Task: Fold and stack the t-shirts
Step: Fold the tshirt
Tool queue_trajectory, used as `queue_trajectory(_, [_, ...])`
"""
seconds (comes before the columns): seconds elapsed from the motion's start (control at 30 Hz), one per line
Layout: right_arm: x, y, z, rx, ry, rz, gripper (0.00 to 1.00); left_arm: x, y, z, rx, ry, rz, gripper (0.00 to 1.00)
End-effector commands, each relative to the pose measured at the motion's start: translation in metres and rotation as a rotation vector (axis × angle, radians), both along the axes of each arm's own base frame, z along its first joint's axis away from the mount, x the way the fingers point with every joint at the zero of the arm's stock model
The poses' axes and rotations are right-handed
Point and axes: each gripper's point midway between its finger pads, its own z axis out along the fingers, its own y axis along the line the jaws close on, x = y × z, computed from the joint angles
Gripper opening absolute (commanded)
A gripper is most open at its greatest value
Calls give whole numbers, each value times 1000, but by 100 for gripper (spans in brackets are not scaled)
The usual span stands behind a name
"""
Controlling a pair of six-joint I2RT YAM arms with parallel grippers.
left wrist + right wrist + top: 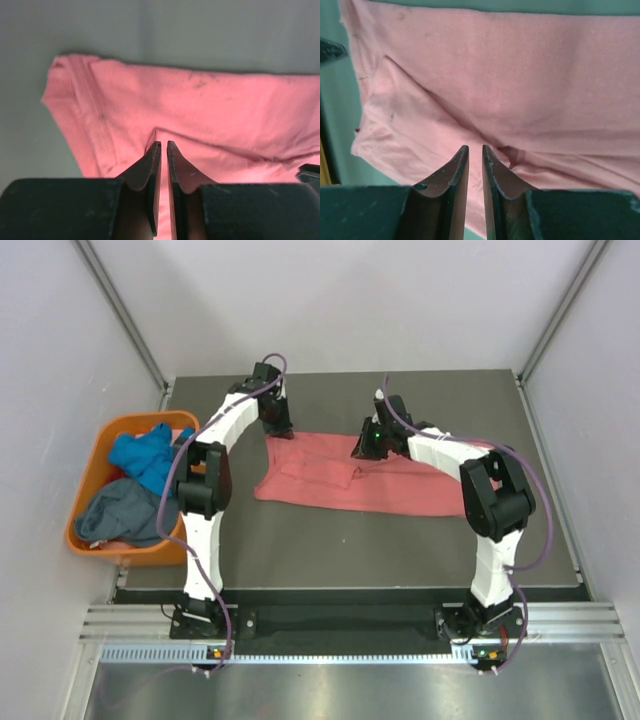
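Pink shirt point(350, 480) lies on the table point(400, 540), spread beneath and ahead of both jaws. Left jaws, nearly closed, are empty above it; right jaws likewise. Blue shirt point(145, 455) and grey shirt point(120, 515) fill the tub point(95, 455), outboard of the left jaws.

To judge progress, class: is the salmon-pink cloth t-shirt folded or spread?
Partly folded: the pink t-shirt lies flat with one flap doubled over.

We note two arms, left arm point(228, 423) and right arm point(440, 448): white shells, black joint housings, black bases. Purple cable point(548, 520) loops along each. Small green light point(378, 436) on right wrist. Left tool point(164, 144), right tool point(475, 147): black blocky bodies, tapered curved fingers, scuffed edges.
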Motion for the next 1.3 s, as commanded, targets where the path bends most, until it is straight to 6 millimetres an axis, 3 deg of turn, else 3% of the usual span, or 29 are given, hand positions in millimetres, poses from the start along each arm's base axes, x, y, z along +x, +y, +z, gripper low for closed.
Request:
queue_trajectory(0.0, [0,7,49,22,-103,18,18,-21,2,34,22,-24,-12,15])
queue_trajectory(0.17, [-13,17,44,66,-87,41,18,-56,10,16,35,53,14,17])
queue_trajectory(0.3, [-26,19,15,70,-41,38,17,-75,18,-5,61,112,28,17])
queue_trajectory(0.43, [-25,19,-8,59,-22,30,17,-105,28,-38,89,201,65,15])
queue_trajectory(0.57, [-22,13,-22,8,-21,28,17,-115,47,-58,182,231,129,15])
queue_trajectory(0.67, [-20,10,-19,-17,-36,31,17,-110,56,-54,233,227,156,16])
queue_trajectory(0.77, [-22,10,0,-2,-64,41,17,-93,49,-29,204,175,154,22])
queue_trajectory(0.9, [-31,10,30,34,-96,61,18,-55,44,16,178,45,145,27])
queue_trajectory(0.93, [-32,10,41,45,-115,65,19,-49,47,15,185,47,149,27])
queue_trajectory(1.0, [-38,8,47,51,-117,69,20,-32,49,28,179,12,157,29])
queue_trajectory(1.07, [-42,6,58,64,-137,66,20,-23,53,20,179,19,164,29])
queue_trajectory(1.1, [-45,4,58,61,-133,65,20,-15,53,24,169,1,170,29])
queue_trajectory(1.27, [-47,-1,67,52,-150,58,21,6,54,8,143,-1,188,29])
